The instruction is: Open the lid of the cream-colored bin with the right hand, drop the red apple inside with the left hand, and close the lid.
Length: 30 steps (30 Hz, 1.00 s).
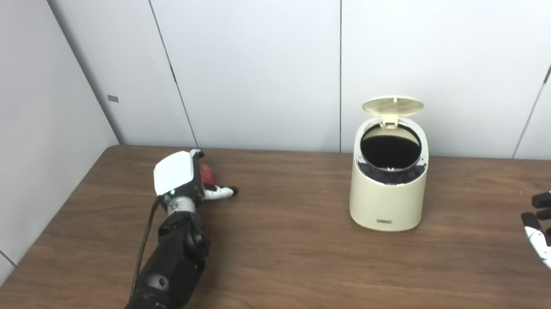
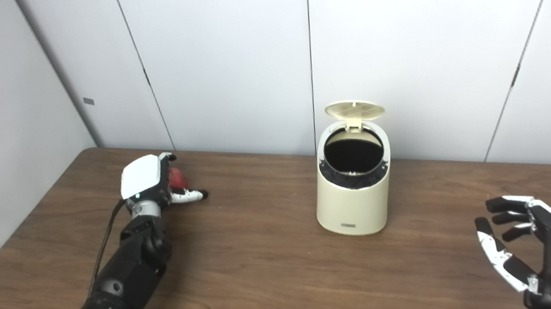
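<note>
- Cream-colored bin [image 2: 353,200] upright on brown table [image 2: 268,278], near the back edge, close to the wall panels.
- Lid [image 2: 355,109] flipped up on the rear hinge, standing open above the dark round mouth.
- Red apple [image 2: 177,177] well left of bin, resting on the tabletop, mostly hidden behind the left hand.
- Left hand [image 2: 147,180] well left of bin, white back facing the camera, against the apple; one finger stretched along the table toward bin. Grip on the apple: cannot tell.
- Right hand [image 2: 533,245] right of bin and nearer the front edge, well apart from it, fingers spread, holding nothing.
</note>
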{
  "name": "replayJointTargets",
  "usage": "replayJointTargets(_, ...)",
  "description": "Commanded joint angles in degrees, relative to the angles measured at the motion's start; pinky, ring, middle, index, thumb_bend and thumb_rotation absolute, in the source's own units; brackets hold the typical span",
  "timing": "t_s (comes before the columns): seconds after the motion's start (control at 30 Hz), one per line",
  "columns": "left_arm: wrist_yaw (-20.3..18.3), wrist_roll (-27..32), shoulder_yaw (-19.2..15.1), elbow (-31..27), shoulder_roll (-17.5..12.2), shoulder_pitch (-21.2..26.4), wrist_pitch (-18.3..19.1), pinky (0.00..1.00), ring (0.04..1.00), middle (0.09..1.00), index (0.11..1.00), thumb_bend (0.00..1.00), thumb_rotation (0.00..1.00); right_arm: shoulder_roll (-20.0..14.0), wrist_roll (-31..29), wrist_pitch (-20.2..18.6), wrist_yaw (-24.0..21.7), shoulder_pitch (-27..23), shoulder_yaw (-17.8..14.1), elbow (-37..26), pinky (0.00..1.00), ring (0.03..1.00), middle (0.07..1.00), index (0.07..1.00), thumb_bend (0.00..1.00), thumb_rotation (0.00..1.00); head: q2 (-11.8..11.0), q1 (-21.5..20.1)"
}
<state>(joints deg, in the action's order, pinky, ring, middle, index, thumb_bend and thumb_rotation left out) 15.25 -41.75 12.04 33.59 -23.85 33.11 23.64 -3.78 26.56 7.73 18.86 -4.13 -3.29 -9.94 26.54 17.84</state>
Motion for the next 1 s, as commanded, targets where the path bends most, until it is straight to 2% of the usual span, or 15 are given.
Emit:
replayJointTargets(0.0,-1.33,-1.73,1.19,-0.16,-2.08,3.23,1.13,0.43,0.523,0.599,0.685,1.00,0.23,0.13,0.34,0.05,-0.39,-0.80,-0.06,-2.37,0.35,0.517,0.566,0.536,0.11,0.00,0.08,-0.07)
replayJointTargets(0.03,-3.26,-1.76,1.81,-0.27,-2.47,3.69,1.98,0.33,0.414,0.494,0.557,1.00,0.20,0.19,0.28,0.07,-0.44,-0.81,0.03,-2.51,0.34,0.514,0.563,0.536,0.11,0.00,0.13,-0.19)
replayJointTargets(0.07,-5.50,-1.97,2.09,-0.44,-2.74,4.09,2.68,0.28,0.357,0.440,0.523,0.98,0.17,0.28,0.20,0.07,-0.47,-0.83,0.10,-2.64,0.35,0.517,0.564,0.535,0.10,0.00,0.10,-0.26)
replayJointTargets(0.17,-11.28,-5.83,1.91,-0.61,-3.01,4.76,3.28,0.22,0.294,0.400,0.624,0.90,0.06,0.57,0.33,0.15,-0.38,-0.95,0.18,-2.76,0.33,0.502,0.557,0.534,0.10,0.00,0.03,-0.37)
replayJointTargets(0.2,-12.34,-7.44,1.83,-0.61,-3.03,4.82,3.28,0.22,0.308,0.438,0.602,0.73,0.03,0.61,0.48,0.31,-0.30,-0.99,0.20,-2.69,0.32,0.494,0.552,0.532,0.09,0.00,0.06,-0.51)
replayJointTargets(0.23,-12.50,-8.87,1.75,-0.41,-2.99,4.80,3.27,0.23,0.317,0.461,0.588,0.63,0.01,0.62,0.59,0.57,-0.23,-1.03,0.22,-2.59,0.32,0.489,0.549,0.531,0.08,0.00,0.04,-0.58)
replayJointTargets(0.33,-11.23,-10.96,1.05,0.11,-2.64,4.50,3.27,0.23,0.328,0.476,0.578,0.56,0.00,0.59,1.37,0.56,-0.19,-1.08,0.25,-2.59,0.34,0.500,0.554,0.531,0.07,0.00,0.06,-0.71)
replayJointTargets(0.37,-10.11,-11.13,1.08,-0.09,-2.64,4.26,3.27,0.23,0.336,0.445,0.556,0.54,0.00,0.66,1.19,0.39,-0.30,-1.07,0.17,-2.64,0.34,0.501,0.555,0.533,0.08,0.00,0.06,-0.71)
replayJointTargets(0.43,-8.28,-10.88,0.94,-0.68,-2.57,3.75,3.25,0.24,0.354,0.453,0.551,0.50,0.00,0.67,0.94,0.46,-0.36,-1.11,0.08,-2.54,0.33,0.502,0.556,0.537,0.08,0.00,-0.09,-0.59)
replayJointTargets(0.63,-5.42,-9.89,1.24,-0.96,-2.37,3.23,3.11,0.24,0.355,0.458,0.552,0.49,0.00,0.30,1.80,1.47,0.09,-1.40,0.23,-1.90,0.35,0.519,0.565,0.533,0.07,0.00,-0.33,-0.11)
replayJointTargets(0.67,-5.50,-9.78,1.13,-1.10,-2.33,3.22,3.15,0.23,0.351,0.455,0.554,0.49,0.00,0.56,1.60,1.05,-0.01,-1.38,0.18,-2.12,0.34,0.514,0.562,0.532,0.06,0.00,-0.36,-0.26)
replayJointTargets(0.73,-5.77,-10.26,0.97,-1.81,-2.31,3.13,3.23,0.25,0.357,0.456,0.555,0.49,0.00,0.98,0.78,0.48,-0.31,-1.28,0.04,-2.47,0.27,0.439,0.529,0.536,0.08,0.00,-0.35,-0.37)
replayJointTargets(0.8,-4.95,-10.00,0.86,-3.47,-2.35,2.77,3.14,0.23,0.357,0.450,0.554,0.49,0.00,1.15,0.43,0.57,-0.36,-1.17,0.04,-2.51,0.26,0.428,0.526,0.538,0.08,0.00,-0.24,-0.91)
replayJointTargets(0.83,-4.57,-9.79,0.82,-4.11,-2.38,2.62,3.09,0.23,0.358,0.448,0.555,0.49,0.00,1.19,0.39,0.65,-0.33,-1.14,0.06,-2.50,0.29,0.460,0.534,0.538,0.09,0.00,-0.24,-0.91)
replayJointTargets(0.97,-2.55,-8.16,-1.06,-12.41,-1.28,0.80,1.99,0.19,0.336,0.441,0.532,0.49,0.00,1.23,0.42,1.29,0.13,-1.14,0.05,-1.81,0.33,0.507,0.562,0.541,0.11,0.00,0.22,-1.99)
